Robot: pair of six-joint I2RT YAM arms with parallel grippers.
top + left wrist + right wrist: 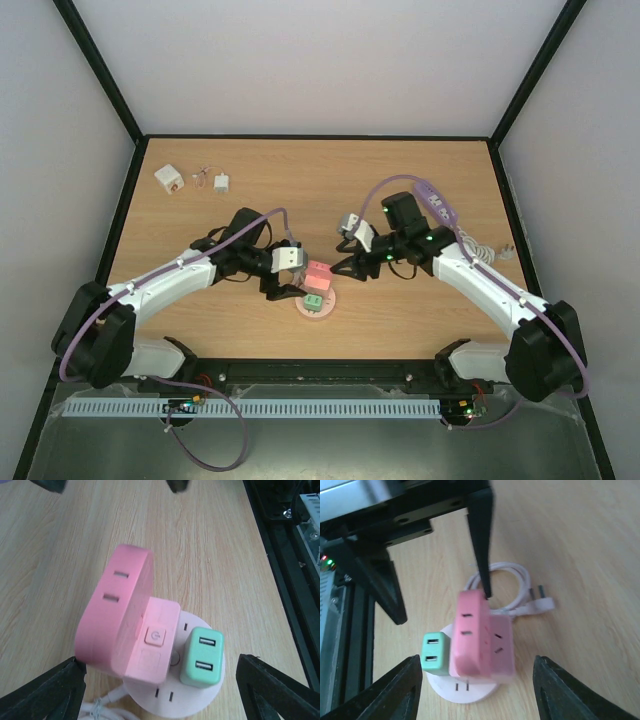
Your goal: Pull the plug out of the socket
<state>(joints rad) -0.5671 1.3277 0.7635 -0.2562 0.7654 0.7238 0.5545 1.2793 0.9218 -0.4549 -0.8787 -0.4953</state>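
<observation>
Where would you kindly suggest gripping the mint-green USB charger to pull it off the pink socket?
Probably its side walls, from above: the charger stands on the round base, ports up, with the pink block close along one side, so pinch the two sides clear of it.

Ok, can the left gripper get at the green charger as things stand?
Probably yes. The left gripper is open and straddles the socket, with the green charger uncovered near one finger. But the pink adapter sits between the fingers too, so closing here would likely squeeze both.
</observation>
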